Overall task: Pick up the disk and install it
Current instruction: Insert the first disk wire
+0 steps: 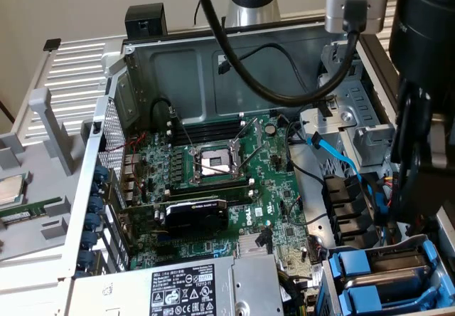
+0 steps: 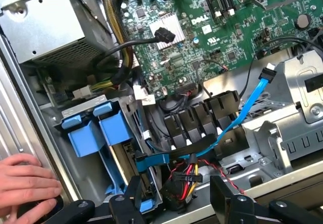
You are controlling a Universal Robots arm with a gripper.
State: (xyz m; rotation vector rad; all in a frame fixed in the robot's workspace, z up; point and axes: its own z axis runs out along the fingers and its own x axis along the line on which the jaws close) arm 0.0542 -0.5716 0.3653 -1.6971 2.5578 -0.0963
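1. At the exterior view's left, a small square chip [image 1: 8,189] lies outside the open computer case [image 1: 192,67].
2. Mid-case lies the green motherboard [image 1: 213,188], with the power-supply box [image 1: 185,287] beside it.
3. A black cable [image 1: 234,53] loops overhead, and a blue cable [image 1: 340,161] crosses the bays.
4. At the right, the disk [image 1: 387,270] sits in its blue carrier in the corner cage.
5. The claw [image 2: 176,204] hangs near the disk, spread wide and empty, over red and yellow wires [image 2: 189,176].
6. A hand [image 2: 25,183] rests on the case edge.
7. A pale wall [image 1: 71,3] stands behind.

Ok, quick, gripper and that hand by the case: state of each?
Gripper: open, holding nothing.
Person's hand: fingers extended; whether it holds anything cannot be told.
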